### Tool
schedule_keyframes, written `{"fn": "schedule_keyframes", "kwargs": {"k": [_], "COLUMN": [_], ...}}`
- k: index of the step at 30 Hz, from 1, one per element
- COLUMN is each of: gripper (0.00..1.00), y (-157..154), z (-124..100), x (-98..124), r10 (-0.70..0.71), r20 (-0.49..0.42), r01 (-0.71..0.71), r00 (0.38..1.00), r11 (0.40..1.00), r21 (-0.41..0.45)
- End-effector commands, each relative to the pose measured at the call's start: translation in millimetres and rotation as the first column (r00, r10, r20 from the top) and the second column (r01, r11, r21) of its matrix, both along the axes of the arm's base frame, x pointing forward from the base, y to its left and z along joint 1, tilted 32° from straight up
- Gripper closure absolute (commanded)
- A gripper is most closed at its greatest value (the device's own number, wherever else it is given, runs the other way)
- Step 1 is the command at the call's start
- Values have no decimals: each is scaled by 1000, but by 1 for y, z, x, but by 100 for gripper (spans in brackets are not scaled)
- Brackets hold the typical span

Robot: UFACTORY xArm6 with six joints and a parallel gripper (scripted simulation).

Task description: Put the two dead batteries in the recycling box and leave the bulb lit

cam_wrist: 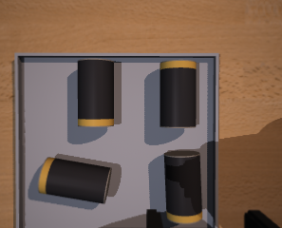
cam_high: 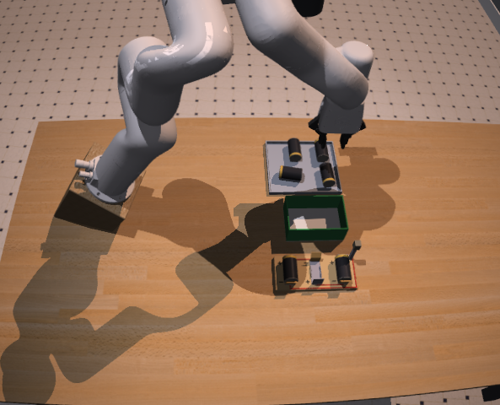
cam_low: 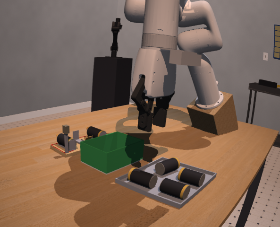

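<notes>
A grey tray (cam_high: 310,173) (cam_low: 124,181) (cam_wrist: 41,119) holds four black batteries with yellow bands, lying flat. In the wrist view they are at top left (cam_wrist: 96,92), top right (cam_wrist: 178,93), bottom left (cam_wrist: 75,180) and bottom right (cam_wrist: 183,187). My gripper (cam_high: 332,141) (cam_low: 152,122) (cam_wrist: 204,223) hangs above the tray, over the bottom right battery, half open with nothing between the fingers. The green recycling box (cam_high: 315,235) (cam_low: 106,153) stands upright beside the tray. Behind it, a holder board (cam_high: 304,273) (cam_low: 59,147) carries two batteries (cam_high: 290,269) (cam_high: 342,268) and a grey bulb (cam_high: 357,245) (cam_low: 65,128).
The arm's base sits on a wooden wedge (cam_high: 105,191) (cam_low: 215,117) at one side of the table. A black pedestal (cam_low: 112,82) stands behind the table and a dark side table (cam_low: 269,88) to the right. The tray lies near the table's edge.
</notes>
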State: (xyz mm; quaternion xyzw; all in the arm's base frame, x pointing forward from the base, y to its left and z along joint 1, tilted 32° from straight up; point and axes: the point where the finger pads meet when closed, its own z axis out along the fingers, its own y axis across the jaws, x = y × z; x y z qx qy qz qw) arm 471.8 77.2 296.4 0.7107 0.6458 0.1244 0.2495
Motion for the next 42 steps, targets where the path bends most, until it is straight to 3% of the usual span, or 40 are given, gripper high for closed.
{"fn": "schedule_keyframes", "kwargs": {"k": [1,23,25,28,30,32,42], "gripper": [49,49,49,49,49,49,49], "y": [-6,-6,-8,-16,-16,-20,-21], "z": [5,5,-5,-40,-40,-58,-62], "x": [8,9,14,34,34,45,47], "r10": [8,45,45,45,45,45,45], "r20": [-9,-17,-17,-17,-17,-17,-17], "r01": [-8,-45,-45,-45,-45,-45,-45], "r00": [1000,999,999,999,999,999,999], "r11": [1000,999,999,999,999,999,999], "r21": [8,-13,-13,-13,-13,-13,-13]}}
